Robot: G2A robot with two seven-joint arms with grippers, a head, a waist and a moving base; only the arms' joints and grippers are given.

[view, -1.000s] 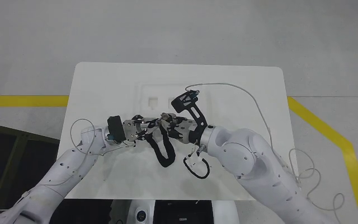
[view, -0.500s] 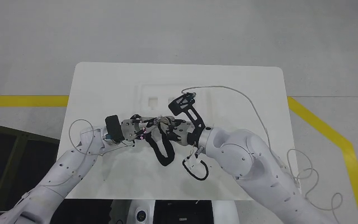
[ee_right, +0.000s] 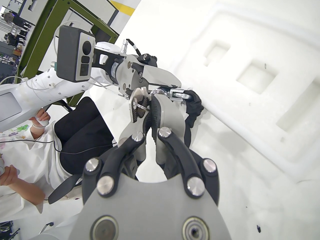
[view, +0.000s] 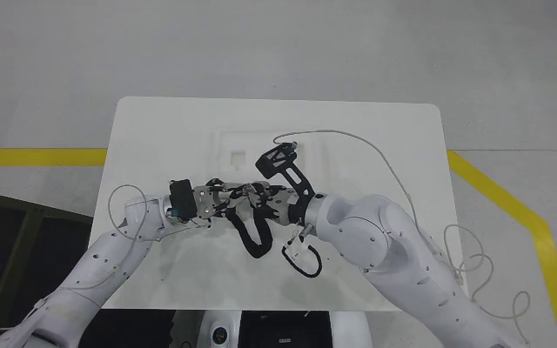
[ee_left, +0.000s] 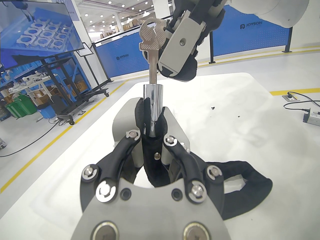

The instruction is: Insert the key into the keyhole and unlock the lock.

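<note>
My left gripper (ee_left: 152,108) is shut on the chrome cylinder (ee_left: 153,101) of a cable lock, with the keyhole end facing away from the wrist. The lock's black fabric-covered cable (ee_left: 250,191) hangs in a loop above the white table (view: 148,130). My right gripper (ee_right: 146,101) is shut on the head of a silver key (ee_left: 150,38). The key's blade points straight into the cylinder's end, with its tip at or just inside the keyhole. In the top view the left gripper (view: 228,197) and the right gripper (view: 259,198) meet tip to tip over the table's middle, with the cable (view: 252,237) hanging below them.
A white foam tray (view: 235,143) with several square recesses lies just behind the grippers. A thin grey cord (view: 383,148) arcs from the right wrist across the table's right half. A small black loop (view: 303,258) lies near the right forearm.
The right wrist has shifted left and turned, bringing the key closer to the left gripper. The left arm has hardly moved.
</note>
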